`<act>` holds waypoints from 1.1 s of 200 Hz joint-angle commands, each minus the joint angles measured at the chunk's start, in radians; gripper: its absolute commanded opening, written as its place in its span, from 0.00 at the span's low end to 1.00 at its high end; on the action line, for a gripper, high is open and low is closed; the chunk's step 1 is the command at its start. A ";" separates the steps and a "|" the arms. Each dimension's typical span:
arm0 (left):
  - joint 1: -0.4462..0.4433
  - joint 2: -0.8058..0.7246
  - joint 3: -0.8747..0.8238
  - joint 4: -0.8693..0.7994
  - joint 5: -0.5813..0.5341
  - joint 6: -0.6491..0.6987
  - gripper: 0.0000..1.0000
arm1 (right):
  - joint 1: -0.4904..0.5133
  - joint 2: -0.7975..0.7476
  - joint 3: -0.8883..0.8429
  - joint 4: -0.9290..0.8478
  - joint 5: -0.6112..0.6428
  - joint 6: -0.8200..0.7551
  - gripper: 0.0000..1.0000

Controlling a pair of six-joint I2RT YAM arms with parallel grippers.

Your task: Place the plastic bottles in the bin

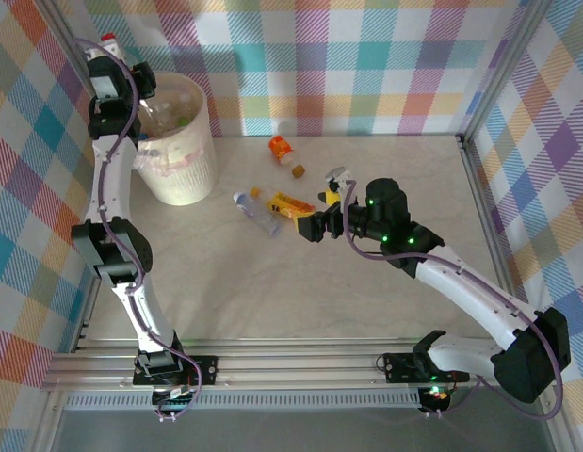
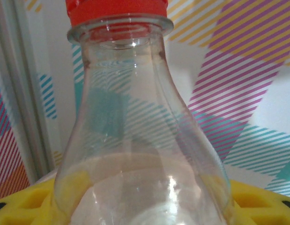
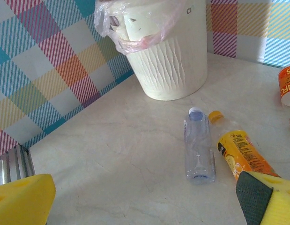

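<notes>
as seen from above, the left gripper [image 1: 108,58] is found beside the far left rim of the bin [image 1: 183,179], closed on a red-capped bottle [image 1: 109,40]; several bottles [image 1: 169,122] are noted inside the bin. the right gripper [image 1: 326,202] is spread wide, well above and short of a yellow bottle [image 1: 291,203] and a clear bottle [image 1: 256,212] on the table [image 1: 272,292]. at the left wrist, the red-capped bottle [image 2: 145,117] is clamped between yellow fingers [image 2: 23,206]. at the right wrist, both loose bottles are seen lying side by side near the bin.
</notes>
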 commanded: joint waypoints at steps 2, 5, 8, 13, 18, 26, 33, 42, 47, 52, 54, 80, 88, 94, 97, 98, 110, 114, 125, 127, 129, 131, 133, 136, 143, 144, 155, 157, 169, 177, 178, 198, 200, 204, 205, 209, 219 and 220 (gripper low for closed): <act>0.025 0.026 0.041 -0.078 0.050 -0.055 0.60 | 0.005 -0.006 0.001 0.001 -0.003 -0.026 1.00; 0.027 0.030 0.044 -0.085 0.054 -0.057 0.61 | 0.006 -0.007 0.001 0.000 -0.002 -0.025 1.00; 0.028 0.033 0.047 -0.091 0.057 -0.059 0.63 | 0.006 -0.005 0.001 0.001 -0.002 -0.024 1.00; 0.029 0.041 0.056 -0.103 0.063 -0.060 0.65 | 0.006 -0.005 0.001 0.002 -0.002 -0.024 1.00; 0.029 0.050 0.073 -0.119 0.070 -0.060 0.67 | 0.006 -0.003 0.001 0.002 0.000 -0.023 1.00; 0.029 0.068 0.108 -0.155 0.083 -0.062 0.72 | 0.006 -0.002 0.002 0.000 0.001 -0.020 1.00; 0.029 0.085 0.145 -0.189 0.095 -0.061 0.77 | 0.006 0.000 0.003 -0.001 0.004 -0.018 1.00; 0.029 0.107 0.193 -0.231 0.104 -0.064 0.83 | 0.006 0.001 0.004 -0.004 0.007 -0.017 1.00; 0.029 0.118 0.217 -0.250 0.105 -0.066 0.86 | 0.006 0.002 0.005 -0.005 0.009 -0.017 1.00; 0.029 0.125 0.236 -0.266 0.104 -0.069 0.88 | 0.006 0.003 0.005 -0.006 0.010 -0.016 1.00; 0.029 0.127 0.243 -0.270 0.104 -0.069 0.88 | 0.006 0.003 0.006 -0.006 0.012 -0.016 1.00; 0.029 0.122 0.260 -0.290 0.068 -0.095 0.96 | 0.006 0.009 0.011 -0.008 0.018 -0.010 1.00; 0.029 0.118 0.261 -0.292 0.064 -0.101 1.00 | 0.006 0.010 0.013 -0.009 0.020 -0.009 1.00; 0.029 0.115 0.260 -0.293 0.067 -0.103 1.00 | 0.006 0.012 0.013 -0.007 0.023 -0.006 1.00; 0.029 0.112 0.260 -0.294 0.070 -0.105 1.00 | 0.006 0.012 0.013 -0.006 0.024 -0.006 1.00; 0.029 0.112 0.260 -0.294 0.071 -0.105 1.00 | 0.006 0.013 0.014 -0.007 0.026 -0.005 1.00; 0.029 0.105 0.260 -0.300 0.077 -0.116 1.00 | 0.006 0.016 0.013 -0.004 0.048 0.009 1.00; 0.029 0.102 0.260 -0.302 0.079 -0.120 1.00 | 0.006 0.018 0.013 -0.003 0.060 0.016 1.00; 0.029 0.094 0.259 -0.311 0.084 -0.132 1.00 | 0.006 0.023 0.013 -0.002 0.103 0.039 1.00; 0.029 0.092 0.259 -0.312 0.085 -0.134 1.00 | 0.005 0.025 0.013 -0.002 0.114 0.043 1.00; 0.028 0.091 0.259 -0.314 0.086 -0.137 1.00 | 0.006 0.025 0.013 -0.003 0.123 0.050 1.00; 0.029 0.089 0.259 -0.315 0.086 -0.139 1.00 | 0.005 0.027 0.013 -0.003 0.132 0.054 1.00; 0.029 0.087 0.259 -0.316 0.088 -0.142 1.00 | 0.005 0.028 0.013 -0.002 0.140 0.059 1.00; 0.028 0.084 0.258 -0.318 0.091 -0.146 1.00 | 0.005 0.030 0.013 -0.003 0.153 0.064 1.00; 0.028 0.075 0.253 -0.321 0.098 -0.156 1.00 | 0.005 0.035 0.013 -0.003 0.171 0.069 1.00; 0.028 0.074 0.252 -0.321 0.099 -0.158 1.00 | 0.005 0.035 0.013 -0.002 0.173 0.068 1.00; 0.027 0.061 0.241 -0.320 0.114 -0.178 1.00 | 0.005 0.047 0.013 -0.004 0.189 0.072 1.00; 0.027 0.059 0.238 -0.319 0.118 -0.182 1.00 | 0.005 0.049 0.014 -0.004 0.191 0.073 1.00; 0.024 0.038 0.215 -0.307 0.143 -0.194 1.00 | 0.005 0.066 0.015 -0.006 0.207 0.074 1.00; 0.021 0.027 0.199 -0.300 0.156 -0.198 1.00 | 0.005 0.078 0.016 -0.008 0.221 0.077 1.00; 0.022 0.025 0.198 -0.299 0.157 -0.200 1.00 | 0.005 0.079 0.016 -0.008 0.223 0.078 1.00; 0.018 0.001 0.168 -0.294 0.189 -0.225 1.00 | 0.006 0.107 0.013 -0.012 0.260 0.081 1.00; 0.017 -0.002 0.165 -0.294 0.192 -0.229 1.00 | 0.005 0.110 0.013 -0.012 0.262 0.080 1.00; 0.016 -0.008 0.159 -0.292 0.201 -0.238 1.00 | 0.005 0.115 0.012 -0.011 0.266 0.078 1.00; 0.016 -0.010 0.157 -0.291 0.204 -0.240 1.00 | 0.005 0.116 0.011 -0.011 0.266 0.077 1.00; 0.017 -0.018 0.147 -0.288 0.214 -0.249 1.00 | 0.004 0.122 0.009 -0.008 0.269 0.071 1.00; 0.014 -0.041 0.113 -0.265 0.243 -0.271 1.00 | 0.002 0.137 0.004 -0.005 0.265 0.053 1.00; 0.014 -0.044 0.109 -0.260 0.245 -0.273 1.00 | 0.002 0.139 0.004 -0.005 0.264 0.050 1.00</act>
